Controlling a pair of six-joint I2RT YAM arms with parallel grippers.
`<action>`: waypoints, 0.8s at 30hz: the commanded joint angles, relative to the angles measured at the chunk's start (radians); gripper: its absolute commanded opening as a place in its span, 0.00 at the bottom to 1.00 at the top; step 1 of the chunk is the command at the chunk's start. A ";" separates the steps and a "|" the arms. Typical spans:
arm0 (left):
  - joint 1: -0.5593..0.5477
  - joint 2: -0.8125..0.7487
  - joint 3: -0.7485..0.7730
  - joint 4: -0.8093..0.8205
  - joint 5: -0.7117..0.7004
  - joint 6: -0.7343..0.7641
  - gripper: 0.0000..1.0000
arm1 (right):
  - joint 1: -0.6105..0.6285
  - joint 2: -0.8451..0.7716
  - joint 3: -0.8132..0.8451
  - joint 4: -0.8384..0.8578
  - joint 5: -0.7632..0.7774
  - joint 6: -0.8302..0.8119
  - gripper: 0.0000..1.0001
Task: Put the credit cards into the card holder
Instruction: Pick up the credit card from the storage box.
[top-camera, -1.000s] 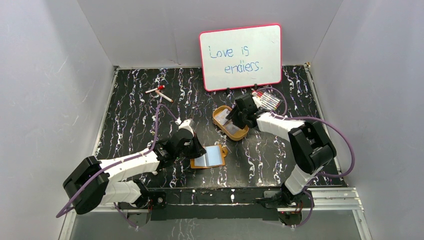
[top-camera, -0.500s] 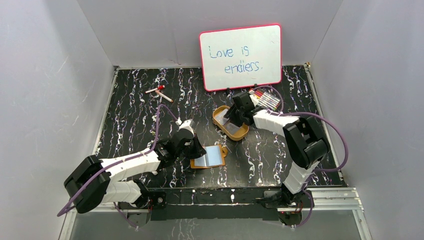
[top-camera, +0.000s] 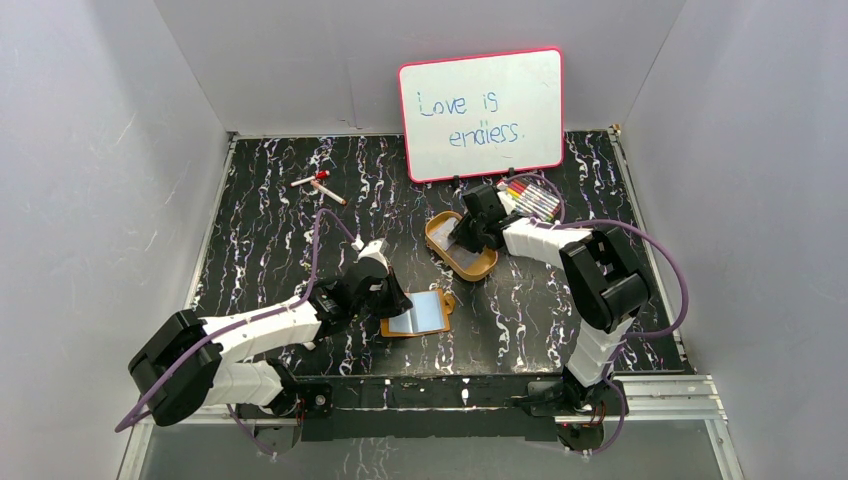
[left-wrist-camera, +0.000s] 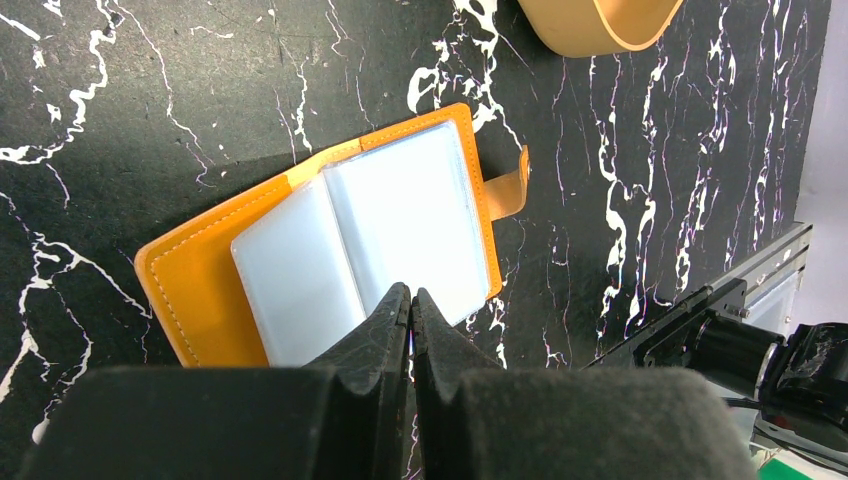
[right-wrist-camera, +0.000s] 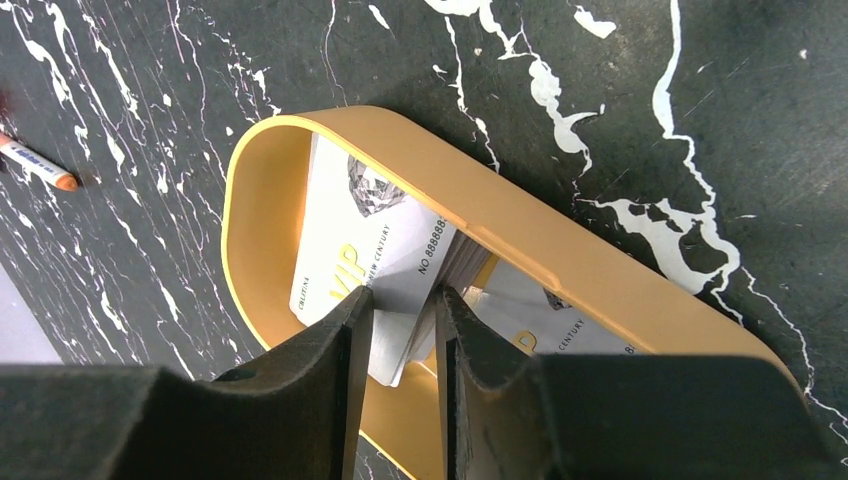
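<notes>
Tan-orange leather bifold card holder lies open, pockets looking empty, left gripper clenched on nothing at its edge. Pale grey credit cards sit in the oval yellow tin tray; right gripper straddles one, can't tell if it's pinched yet.

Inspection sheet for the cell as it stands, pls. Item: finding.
Surface: black marbled table, white veining.
Job's things: card holder lying open, pockets up, looking empty; credit cards stacked in the orange tray.
Clutter: whiteboard, marker set, loose markers.
Grippers: left pincer shut, over the holder's pockets; right pincer open, straddling a card's edge inside the tray.
Cables: purple cables looping off both arms.
Surroundings: grey walls; nothing else seen.
</notes>
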 joint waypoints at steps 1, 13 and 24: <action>-0.003 0.002 0.004 0.000 -0.002 0.007 0.02 | -0.003 -0.031 -0.013 0.020 0.011 0.004 0.36; -0.003 0.008 0.010 -0.009 -0.007 0.012 0.02 | -0.002 -0.085 -0.067 0.029 0.018 -0.006 0.35; -0.003 0.014 0.012 -0.006 -0.004 0.009 0.02 | -0.003 -0.085 -0.062 0.054 0.004 -0.019 0.20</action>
